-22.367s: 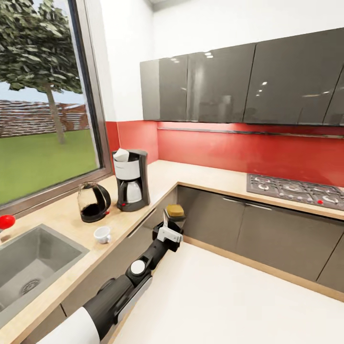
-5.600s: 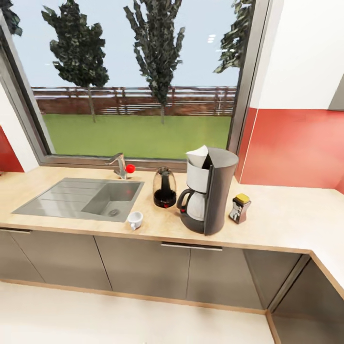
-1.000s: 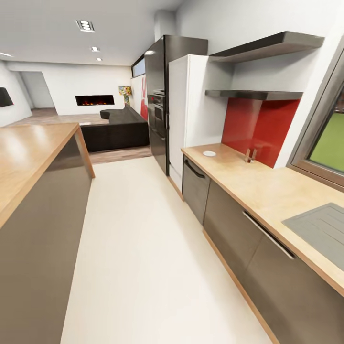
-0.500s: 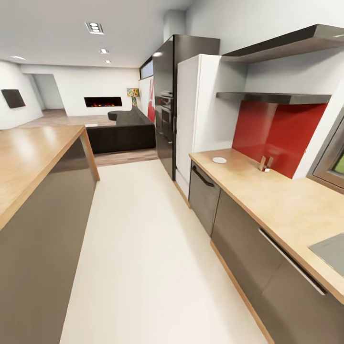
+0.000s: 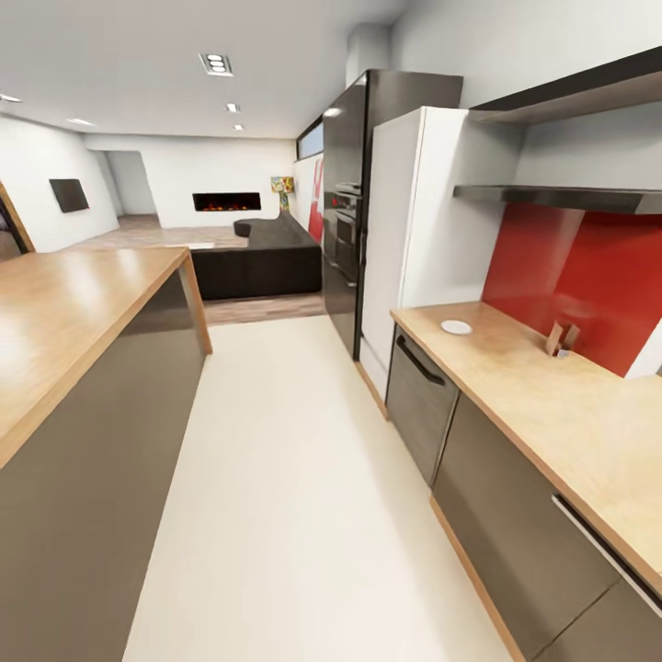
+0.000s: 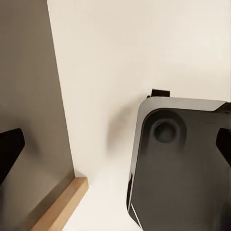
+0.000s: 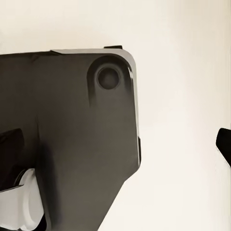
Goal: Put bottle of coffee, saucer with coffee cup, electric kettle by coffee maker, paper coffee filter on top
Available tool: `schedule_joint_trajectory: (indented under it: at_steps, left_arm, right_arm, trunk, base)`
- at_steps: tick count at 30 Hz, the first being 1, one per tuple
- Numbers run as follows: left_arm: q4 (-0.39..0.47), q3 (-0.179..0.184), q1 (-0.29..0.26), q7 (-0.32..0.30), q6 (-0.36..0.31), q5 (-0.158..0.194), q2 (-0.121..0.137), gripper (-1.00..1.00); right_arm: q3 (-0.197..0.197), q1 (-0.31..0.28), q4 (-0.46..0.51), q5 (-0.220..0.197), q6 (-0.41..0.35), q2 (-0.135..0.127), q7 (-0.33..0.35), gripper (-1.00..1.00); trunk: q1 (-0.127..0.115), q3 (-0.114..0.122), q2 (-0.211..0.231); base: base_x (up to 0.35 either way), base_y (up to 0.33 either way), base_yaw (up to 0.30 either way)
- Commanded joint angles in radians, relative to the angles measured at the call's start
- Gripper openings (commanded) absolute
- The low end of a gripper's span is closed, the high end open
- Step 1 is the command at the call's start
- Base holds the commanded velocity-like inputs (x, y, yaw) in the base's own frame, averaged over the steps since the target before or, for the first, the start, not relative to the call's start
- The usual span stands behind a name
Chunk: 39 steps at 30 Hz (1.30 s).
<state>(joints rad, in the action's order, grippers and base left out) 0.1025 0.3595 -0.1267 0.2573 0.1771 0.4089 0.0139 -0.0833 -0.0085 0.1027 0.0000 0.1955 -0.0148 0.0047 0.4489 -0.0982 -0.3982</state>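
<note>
While I drive down the aisle, saucer (image 5: 455, 326) sits on the desk (image 5: 542, 405) near the fridge (image 5: 405, 221), well apart from me, both wrist views show floor, jaws spread wide, holding nothing.

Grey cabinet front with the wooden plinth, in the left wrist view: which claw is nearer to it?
Left. The left claw hangs right beside the cabinet front; the right claw hangs over the robot base and white floor.
</note>
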Motion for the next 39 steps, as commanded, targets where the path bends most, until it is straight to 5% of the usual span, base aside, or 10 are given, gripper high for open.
schedule_joint_trajectory:
  at_steps: [1, 39]
  left_arm:
    - [0.0, 0.009, -0.001, 0.003, 0.002, 0.008, 0.0, 1.0]
    - [0.0, 0.007, -0.001, 0.003, 0.002, 0.008, 0.001, 1.0]
  right_arm:
    - [-0.007, -0.001, -0.001, 0.0, 0.004, 0.0, 0.001, 1.0]
    - [-0.007, -0.001, -0.001, 0.0, 0.004, 0.0, 0.0, 1.0]
  trunk:
    - [0.001, -0.001, -0.002]
    - [0.001, 0.0, -0.002]
  base:
    - [0.337, 0.0, 0.052]
    - [0.337, 0.0, 0.002]
